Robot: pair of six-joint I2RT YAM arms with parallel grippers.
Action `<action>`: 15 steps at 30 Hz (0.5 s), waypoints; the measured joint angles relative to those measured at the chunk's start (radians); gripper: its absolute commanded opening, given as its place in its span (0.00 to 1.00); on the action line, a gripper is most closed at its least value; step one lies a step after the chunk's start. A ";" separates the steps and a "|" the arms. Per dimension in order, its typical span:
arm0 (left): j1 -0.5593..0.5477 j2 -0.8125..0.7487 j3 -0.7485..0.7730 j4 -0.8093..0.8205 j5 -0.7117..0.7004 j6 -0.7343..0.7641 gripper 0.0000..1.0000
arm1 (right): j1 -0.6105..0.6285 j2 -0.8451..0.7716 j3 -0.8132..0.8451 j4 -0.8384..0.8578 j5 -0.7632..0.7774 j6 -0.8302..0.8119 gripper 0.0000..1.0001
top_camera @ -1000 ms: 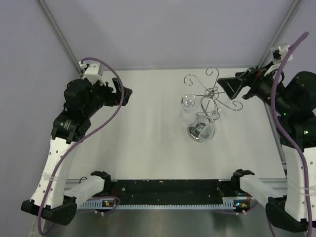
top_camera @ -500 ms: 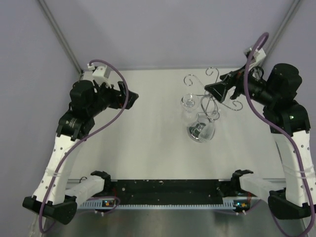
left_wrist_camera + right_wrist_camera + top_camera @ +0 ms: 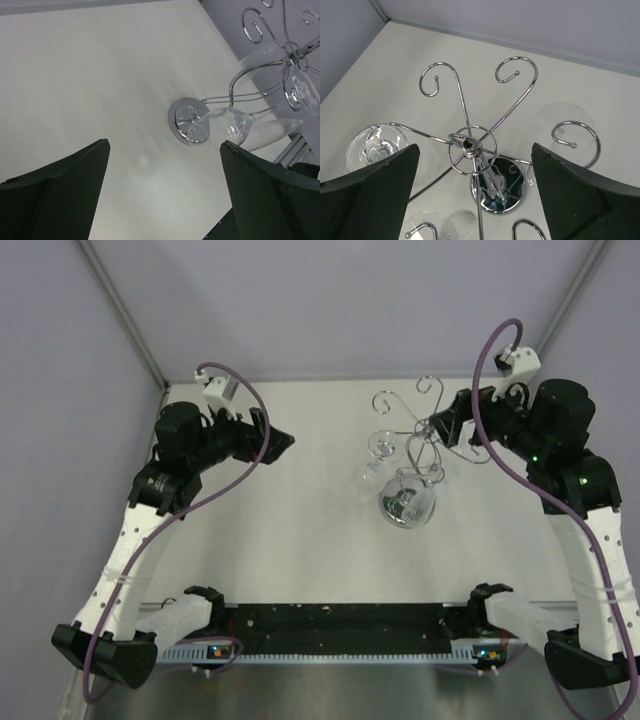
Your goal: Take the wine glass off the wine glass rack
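Note:
The wine glass rack (image 3: 432, 430) is a chrome wire stand with scroll arms on a mirrored round base (image 3: 407, 505), right of the table's middle. The clear wine glass (image 3: 377, 452) hangs from its left arm. It shows in the right wrist view as a wine glass (image 3: 374, 147) at the left, and in the left wrist view as a wine glass (image 3: 240, 127) beside the base. My right gripper (image 3: 440, 427) hovers open over the rack's hub (image 3: 469, 145), its jaws either side and touching nothing. My left gripper (image 3: 282, 440) is open, left of the rack and well apart from it.
Two more clear round glass feet sit on other rack arms (image 3: 563, 125) (image 3: 427, 227). Bare white table (image 3: 300, 540) lies left of and in front of the rack. Purple walls close in the back and sides. A black rail (image 3: 340, 625) runs along the near edge.
My right arm has come down and has its gripper over the rack's hub. My left arm has edged right, towards the rack. The glass still hangs in place.

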 measured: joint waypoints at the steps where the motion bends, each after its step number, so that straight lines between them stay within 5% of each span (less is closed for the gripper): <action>1: 0.000 0.006 0.000 0.017 0.020 -0.010 0.98 | 0.000 -0.014 0.000 -0.005 0.023 0.014 0.94; 15: 0.000 0.295 0.141 0.329 0.256 -0.313 0.94 | 0.000 -0.242 -0.021 -0.086 0.165 0.224 0.93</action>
